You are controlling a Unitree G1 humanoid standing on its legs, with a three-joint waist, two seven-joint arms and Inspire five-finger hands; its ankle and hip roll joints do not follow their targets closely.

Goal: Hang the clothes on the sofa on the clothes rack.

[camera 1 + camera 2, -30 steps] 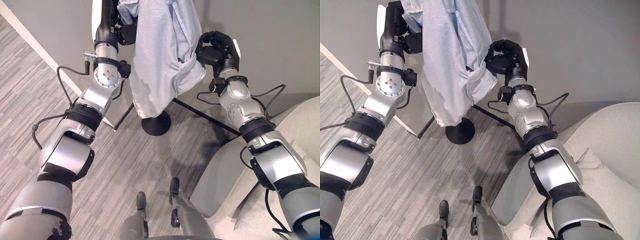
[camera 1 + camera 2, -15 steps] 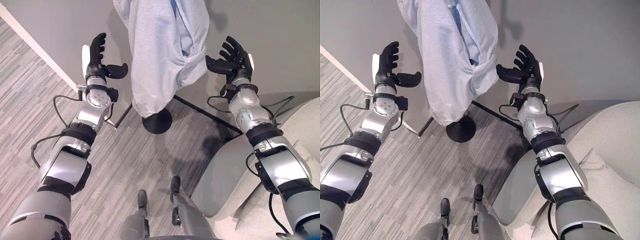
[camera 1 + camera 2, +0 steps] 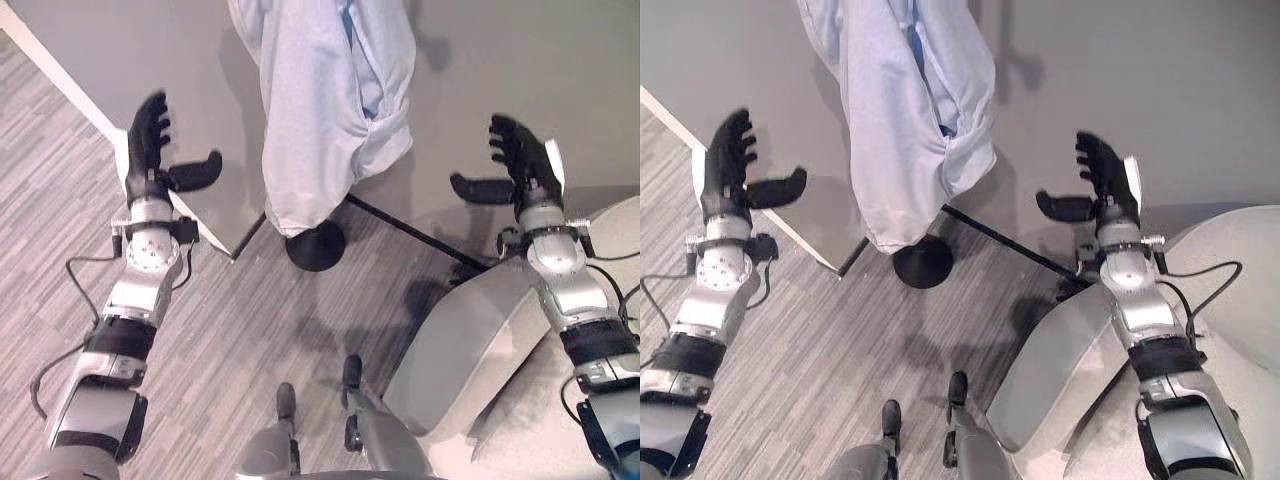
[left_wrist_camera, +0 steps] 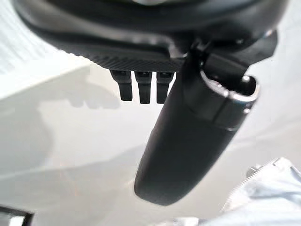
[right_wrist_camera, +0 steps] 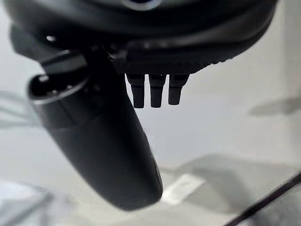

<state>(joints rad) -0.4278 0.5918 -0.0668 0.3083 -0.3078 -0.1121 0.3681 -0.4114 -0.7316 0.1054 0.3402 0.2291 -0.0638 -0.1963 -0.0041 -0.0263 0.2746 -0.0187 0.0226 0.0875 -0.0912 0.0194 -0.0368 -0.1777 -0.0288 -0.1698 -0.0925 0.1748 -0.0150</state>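
Observation:
A pale blue garment (image 3: 325, 110) hangs down from the clothes rack, whose round black base (image 3: 315, 246) stands on the floor below it. My left hand (image 3: 150, 150) is open to the left of the garment, well apart from it, thumb pointing toward the cloth. To the garment's right my right hand (image 3: 520, 165) is open too, clear of the cloth and empty. In the left wrist view a zipped edge of the garment (image 4: 263, 188) shows past the straight fingers (image 4: 141, 87). The right wrist view shows straight fingers (image 5: 155, 89) against the wall.
A light grey sofa (image 3: 480, 340) fills the lower right, its arm under my right forearm. A grey wall (image 3: 1170, 80) stands behind the rack, with a white skirting (image 3: 70, 85) running diagonally at left. A thin black rack leg (image 3: 420, 235) crosses the grey plank floor (image 3: 240, 340).
Both hands have drawn back and outward from the garment, the left moving left and lower, the right moving right toward the sofa. The garment stays hanging on the rack.

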